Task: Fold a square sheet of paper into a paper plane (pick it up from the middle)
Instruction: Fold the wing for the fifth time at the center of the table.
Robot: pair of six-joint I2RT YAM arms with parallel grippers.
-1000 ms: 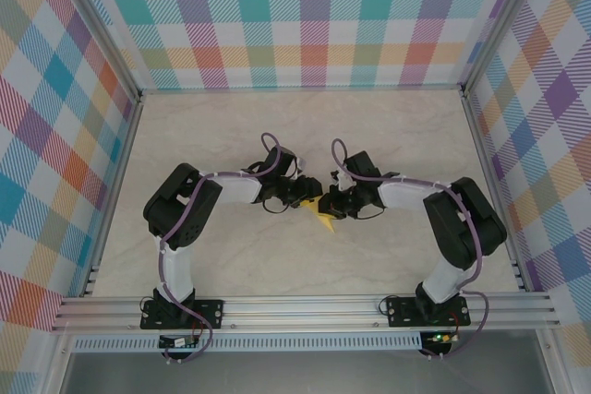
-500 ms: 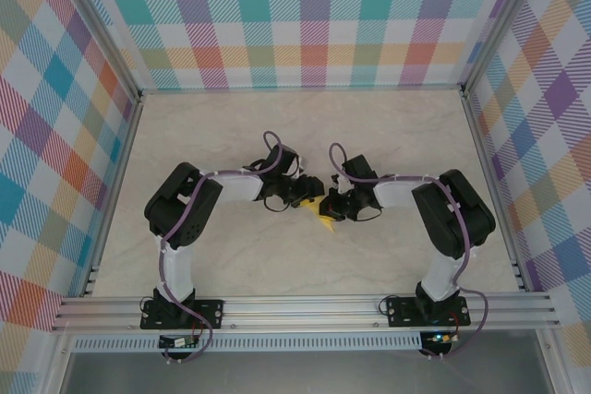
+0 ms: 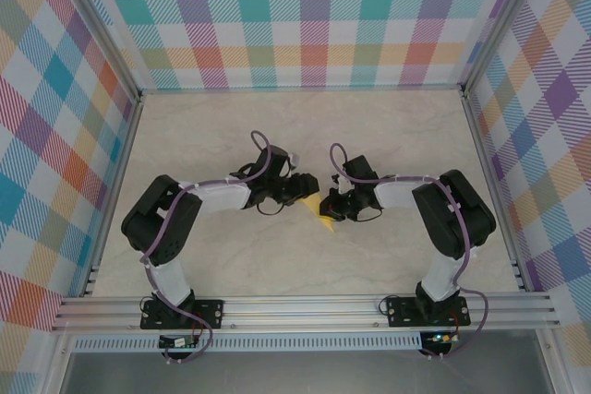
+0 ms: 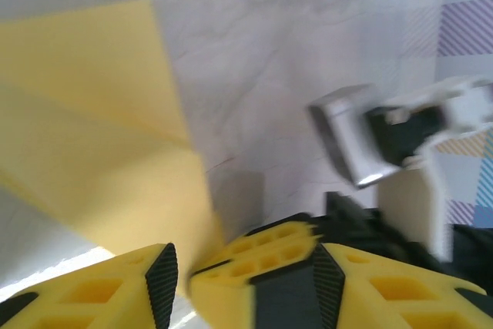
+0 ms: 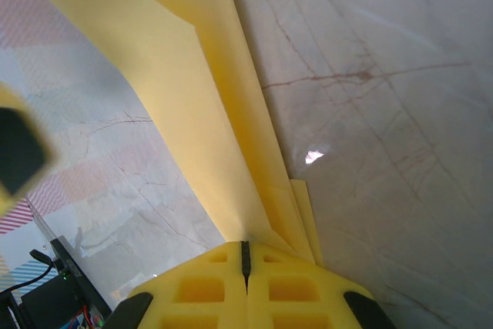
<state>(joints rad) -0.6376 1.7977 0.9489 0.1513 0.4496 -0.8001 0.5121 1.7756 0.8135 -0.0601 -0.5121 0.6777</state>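
The square sheet of paper (image 5: 192, 90) is folded into a long yellow strip with layered edges, and it runs up from my right gripper (image 5: 246, 256), which is shut on its end. In the top view the paper (image 3: 324, 216) shows as a small yellow tip just below where both grippers meet at the table's middle. My left gripper (image 4: 245, 287) is open. Its two pads stand either side of the right gripper's closed fingers (image 4: 254, 263), with a small gap on the left side. The creased paper (image 4: 92, 129) lies just beyond the left finger. In the top view the left gripper (image 3: 302, 189) faces the right gripper (image 3: 330, 204) closely.
The marble table (image 3: 305, 126) is walled by plaid panels (image 3: 314, 16) at the back and both sides. An aluminium rail (image 3: 305, 311) carries both arm bases at the near edge. Bare table lies all around the grippers.
The left arm has risen and its elbow has swung left. Its jaws have widened a little. The right jaws have closed fully on the paper.
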